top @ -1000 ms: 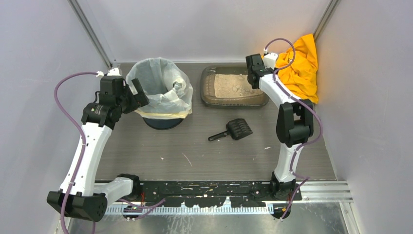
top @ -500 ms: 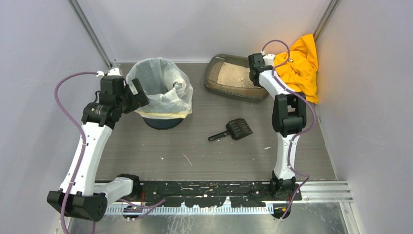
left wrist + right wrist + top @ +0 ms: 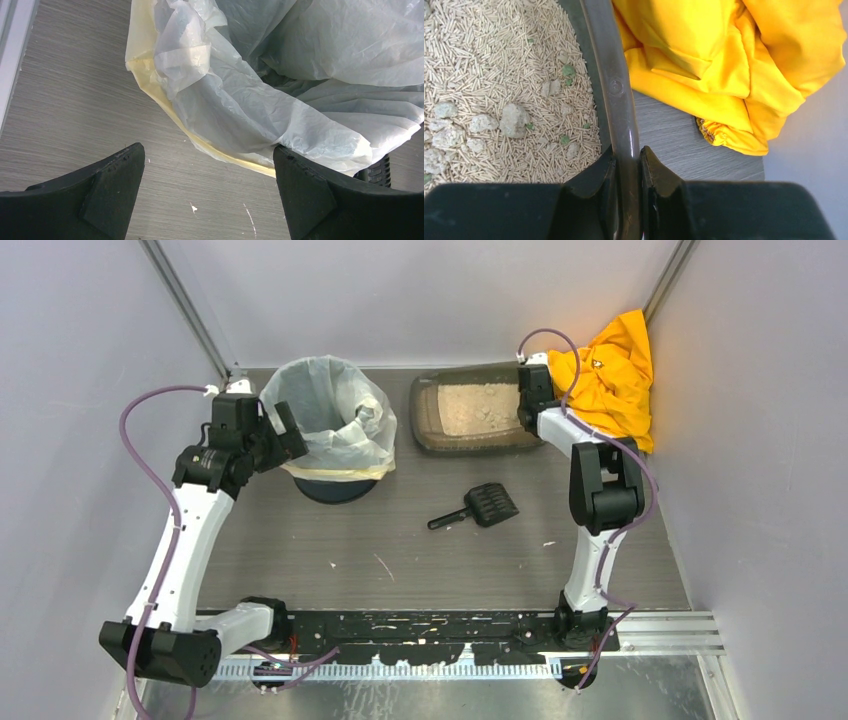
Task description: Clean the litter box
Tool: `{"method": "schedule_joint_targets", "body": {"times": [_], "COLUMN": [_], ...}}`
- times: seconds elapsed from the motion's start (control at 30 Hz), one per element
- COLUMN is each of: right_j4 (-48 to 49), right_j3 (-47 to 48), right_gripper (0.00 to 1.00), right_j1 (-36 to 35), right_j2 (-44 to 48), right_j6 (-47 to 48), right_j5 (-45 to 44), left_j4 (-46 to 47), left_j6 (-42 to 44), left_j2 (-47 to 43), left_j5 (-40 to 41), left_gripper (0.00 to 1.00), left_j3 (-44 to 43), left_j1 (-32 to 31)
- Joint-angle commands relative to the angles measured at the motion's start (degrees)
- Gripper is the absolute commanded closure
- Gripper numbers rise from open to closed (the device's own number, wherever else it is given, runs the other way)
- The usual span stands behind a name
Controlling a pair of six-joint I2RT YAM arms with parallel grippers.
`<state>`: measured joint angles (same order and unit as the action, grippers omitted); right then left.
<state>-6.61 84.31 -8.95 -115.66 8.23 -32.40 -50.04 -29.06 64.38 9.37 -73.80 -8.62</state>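
Observation:
The litter box point(image 3: 470, 443), a brown-grey tray of pale pellets, stands at the back of the table, and its near wall shows as if it is tipped. My right gripper point(image 3: 530, 408) is shut on its right rim. The right wrist view shows that rim point(image 3: 616, 90) pinched between the fingers of the right gripper point(image 3: 628, 160), with grey clumps point(image 3: 514, 120) lying among the pellets. My left gripper point(image 3: 288, 432) stands open at the left side of the bin point(image 3: 330, 420). In the left wrist view the left gripper point(image 3: 209, 160) holds nothing, and its right fingertip point(image 3: 300, 175) touches the white bag liner point(image 3: 280, 100).
A small black slotted scoop point(image 3: 480, 506) lies on the table in front of the litter box. A yellow cloth point(image 3: 610, 370) is heaped in the back right corner, right beside the gripped rim. Side walls close in on the left, right and back.
The right gripper has closed on the litter box's right rim. The box swung askew, then back square, now nearer the back wall. The left arm barely shifted.

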Motion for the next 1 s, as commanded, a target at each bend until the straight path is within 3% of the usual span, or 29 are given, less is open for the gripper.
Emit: {"method": "schedule_joint_targets", "body": {"times": [0.0, 0.23, 0.27, 0.3, 0.33, 0.37, 0.57, 0.73, 0.87, 0.97], "right_j4": [2.8, 4.6, 5.3, 5.1, 3.9, 2.9, 1.5, -17.0, -19.3, -19.7], "right_j3": [-5.7, -6.6, -5.8, -4.6, -3.3, -2.3, 0.5, 9.3, 3.5, 0.9], "right_gripper": [0.99, 0.98, 0.86, 0.63, 0.30, 0.04, 0.00, 0.00, 0.00, 0.00], "right_j1": [-0.1, 4.7, 5.2, 5.5, 5.5, 5.6, 5.6, 5.9, 5.0, 1.1], "right_j2": [5.5, 6.6, 5.9, 5.4, 5.2, 5.1, 8.3, 8.7, 15.3, 17.4], "right_j6": [13.5, 14.9, 13.4, 12.1, 10.5, 8.6, -8.3, -25.1, -33.4, -35.9], "right_j5": [7.8, 12.1, 10.8, 10.0, 10.1, 10.6, 10.9, 9.7, 12.3, 6.4], "left_j4": [3.2, 3.2, 3.2, 3.3, 3.3, 3.3, 3.0, 3.0, 3.6, 3.9], "left_j6": [0.8, 0.7, 0.7, 0.7, 0.7, 0.7, 0.7, 0.9, 0.5, 0.2], "left_j2": [0.7, 1.2, 1.1, 1.1, 1.1, 1.0, 0.3, -1.4, -1.6, -1.3], "left_j5": [-0.6, -1.2, -1.1, -0.9, -0.8, -0.8, -0.8, 0.1, -1.2, -3.2], "left_gripper": [0.00, 0.00, 0.00, 0.00, 0.00, 0.00, 0.00, 0.00, 0.00, 0.00], "left_j3": [-0.6, -0.8, -0.6, -0.4, -0.4, -0.3, -0.2, 0.2, 0.5, 0.6], "left_j1": [-0.1, -0.1, -0.1, -0.1, -0.1, -0.1, -0.1, -0.1, -0.1, -0.1]}}
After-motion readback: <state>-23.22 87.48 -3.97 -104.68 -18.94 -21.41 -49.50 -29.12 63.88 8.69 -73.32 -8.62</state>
